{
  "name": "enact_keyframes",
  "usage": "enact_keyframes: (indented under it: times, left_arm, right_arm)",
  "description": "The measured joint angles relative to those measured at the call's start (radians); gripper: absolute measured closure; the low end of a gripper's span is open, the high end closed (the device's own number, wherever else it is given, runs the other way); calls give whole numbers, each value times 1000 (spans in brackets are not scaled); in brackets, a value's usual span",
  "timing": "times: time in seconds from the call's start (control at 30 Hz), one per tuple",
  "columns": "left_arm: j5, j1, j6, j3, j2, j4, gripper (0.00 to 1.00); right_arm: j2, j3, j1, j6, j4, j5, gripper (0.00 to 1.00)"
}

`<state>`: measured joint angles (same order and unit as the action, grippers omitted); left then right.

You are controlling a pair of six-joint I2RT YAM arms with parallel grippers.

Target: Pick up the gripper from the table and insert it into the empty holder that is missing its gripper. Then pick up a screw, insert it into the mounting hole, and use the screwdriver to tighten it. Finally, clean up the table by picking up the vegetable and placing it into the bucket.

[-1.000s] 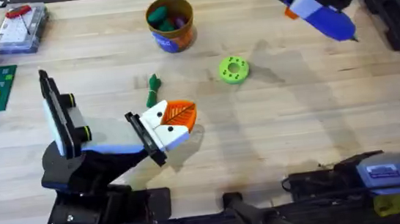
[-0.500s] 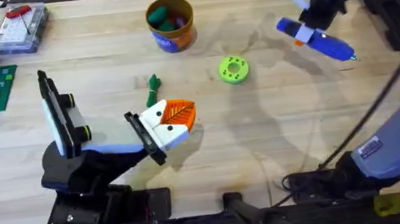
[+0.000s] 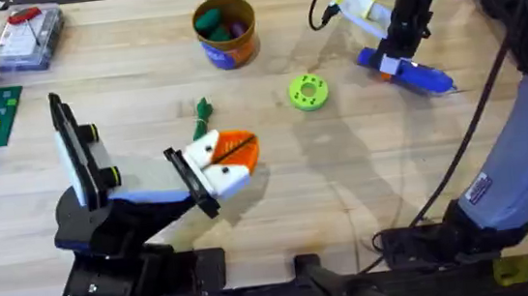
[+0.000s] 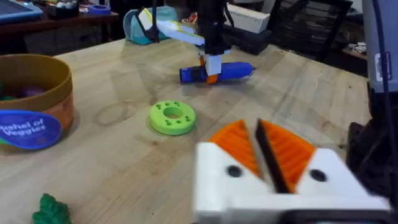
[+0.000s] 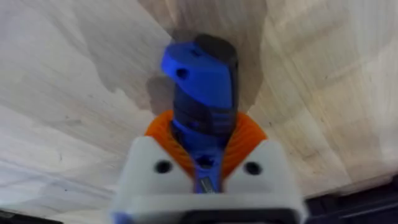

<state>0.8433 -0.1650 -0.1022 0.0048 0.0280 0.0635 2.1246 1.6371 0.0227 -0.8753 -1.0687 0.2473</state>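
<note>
I'm clamping my right hand point(image 5: 205, 165) on the screwdriver point(image 3: 410, 71) at the worktop's point(image 3: 345, 179) far right. The vegetable point(image 3: 202, 120) is lying beside the holder point(image 3: 210, 168), not in the bucket point(image 3: 225, 31). Cleanup is pending; my left hand point(image 4: 260, 149) is pinched closed, empty.

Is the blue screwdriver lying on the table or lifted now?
Lying flat on the table. The screwdriver rests lengthwise on the wood, with the right gripper closed around it.
</note>
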Motion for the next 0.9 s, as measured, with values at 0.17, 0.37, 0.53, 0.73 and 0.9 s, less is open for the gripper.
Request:
enact_keyframes:
  times: [0.17, 0.37, 0.53, 0.73, 0.9]
  left_arm:
    - [0, 0, -4, 0, 0, 0, 138]
    - [-2, 0, -7, 0, 0, 0, 14]
    - [-28, 0, -15, 0, 0, -56, 14]
    - [-138, 0, -55, 0, 0, -110, 14]
    - [-279, 0, -54, 23, 0, -64, 13]
  right_arm:
    - [-4, 1, 3, 46, 15, 12, 218]
    - [-53, 3, 6, 105, 7, -26, 9]
    - [-212, 2, 10, 144, 6, -117, 9]
    - [-470, 3, 12, 273, -1, -238, 9]
    - [-629, 4, 12, 451, 0, -315, 9]
